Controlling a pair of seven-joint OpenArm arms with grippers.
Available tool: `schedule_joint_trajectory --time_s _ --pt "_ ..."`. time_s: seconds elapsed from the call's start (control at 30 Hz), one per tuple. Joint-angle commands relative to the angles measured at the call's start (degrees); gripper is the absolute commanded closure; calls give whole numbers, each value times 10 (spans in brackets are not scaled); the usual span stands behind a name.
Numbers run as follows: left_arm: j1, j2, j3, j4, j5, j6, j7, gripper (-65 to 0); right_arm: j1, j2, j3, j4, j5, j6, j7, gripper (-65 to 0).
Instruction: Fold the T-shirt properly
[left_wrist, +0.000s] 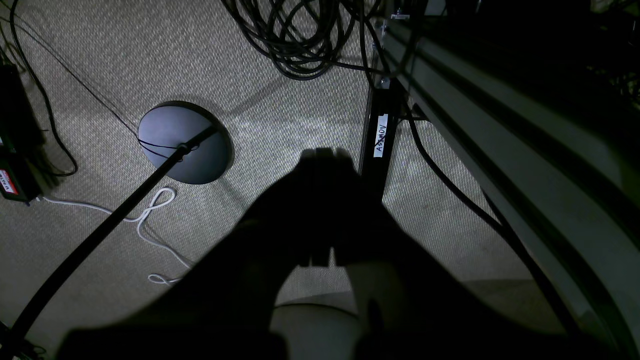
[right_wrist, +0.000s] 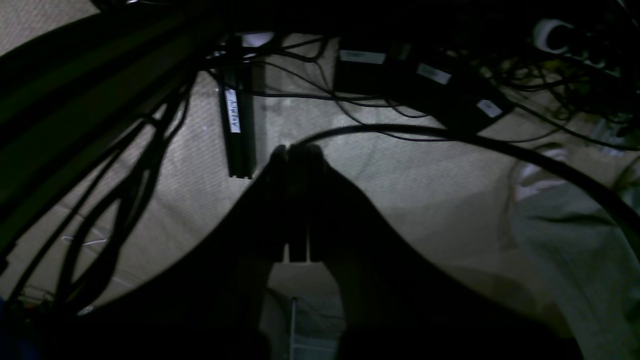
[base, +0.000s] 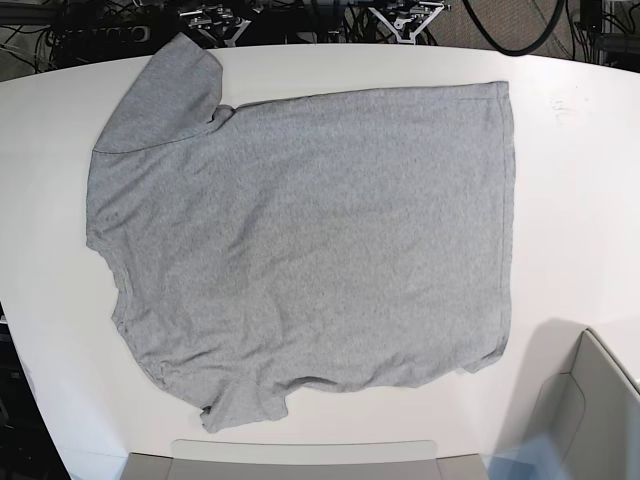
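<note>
The T-shirt (base: 300, 240) lies spread flat, plain grey side up, across the centre of the white table (base: 590, 200) in the base view. My left gripper (left_wrist: 322, 155) and right gripper (right_wrist: 295, 150) are both clenched empty, silhouetted at frame centre over carpeted floor (left_wrist: 280, 110).

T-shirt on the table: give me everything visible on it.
The T-shirt is heather grey, soft and lightly wrinkled, spread flat on the white table. Its hem is toward the base view's right, its collar toward the left, one short sleeve points to the far left corner, the other lies at the near edge. No lettering shows on the upward side. Nothing rests on it; no arm touches it.
</note>
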Motion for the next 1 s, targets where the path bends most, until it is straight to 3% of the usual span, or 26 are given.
schedule_joint_trajectory --time_s 0.0,0.47,0.67,0.8,0.97 --pt "-1 2 2 1 0 2 -3 -2 1 2 1 1 4 3 3 0" --pt "-1 2 2 1 -1 3 -4 -1 -9 12 2 2 6 3 10 0" --pt "1 2 1 1 -1 3 -7 -1 -21 20 2 1 6 3 45 0" --pt "15 2 1 1 -1 3 -70 -1 -27 23 3 1 6 3 60 0" --pt "57 2 1 1 -1 3 -191 -1 -56 35 3 1 14 3 111 0"
